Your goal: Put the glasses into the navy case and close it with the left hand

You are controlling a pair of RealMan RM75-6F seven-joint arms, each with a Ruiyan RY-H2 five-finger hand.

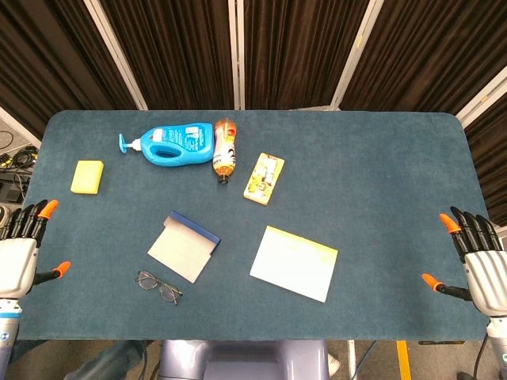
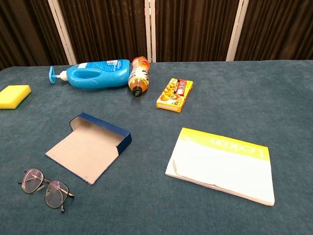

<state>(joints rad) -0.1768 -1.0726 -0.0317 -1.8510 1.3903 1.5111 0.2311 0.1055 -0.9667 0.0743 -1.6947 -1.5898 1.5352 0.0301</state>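
Blue-carpeted bench (image 1: pixel 380 158): thin wire-framed glasses (image 1: pixel 158 286), long axis diagonal, beside spread empty left hand (image 1: pixel 22 249); open flat navy case (image 1: pixel 187 245) beyond; right hand (image 1: pixel 475 257) spread, far.

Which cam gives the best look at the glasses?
Chest view. The glasses lie near the camera there, so both lenses, the bridge and the temples read clearly, just left of the open case. Head view shows them whole too, but small and thin from above.

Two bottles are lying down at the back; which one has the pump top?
The blue detergent bottle, its pump pointing toward the left edge. The smaller orange bottle beside it has a plain dark cap.
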